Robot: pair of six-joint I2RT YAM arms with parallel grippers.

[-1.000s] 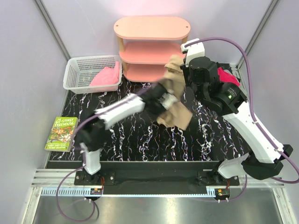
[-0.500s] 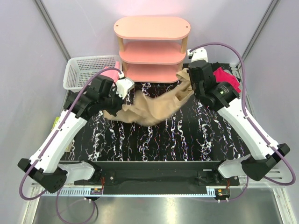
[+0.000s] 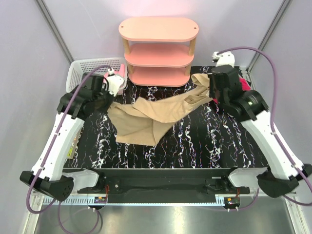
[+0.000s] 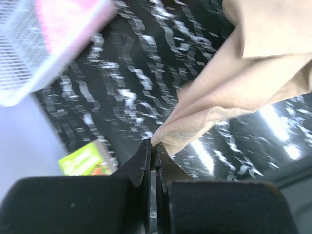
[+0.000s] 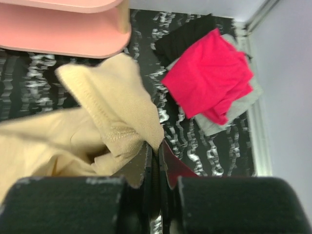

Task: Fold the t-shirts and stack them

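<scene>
Over the far half of the table (image 3: 195, 141), the tan shirt (image 3: 151, 114) ran crosswise. The left claw (image 4: 154, 146) and right claw (image 5: 157, 146) each pinched one end.

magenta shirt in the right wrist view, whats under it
A grey shirt pokes out beneath the magenta shirt, and a black shirt shows at its far edge. Anything else below is covered.

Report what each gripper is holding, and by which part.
Both hold the tan t-shirt: the left gripper pinches a bunched edge at one end, the right gripper a hemmed flap at the other.
</scene>
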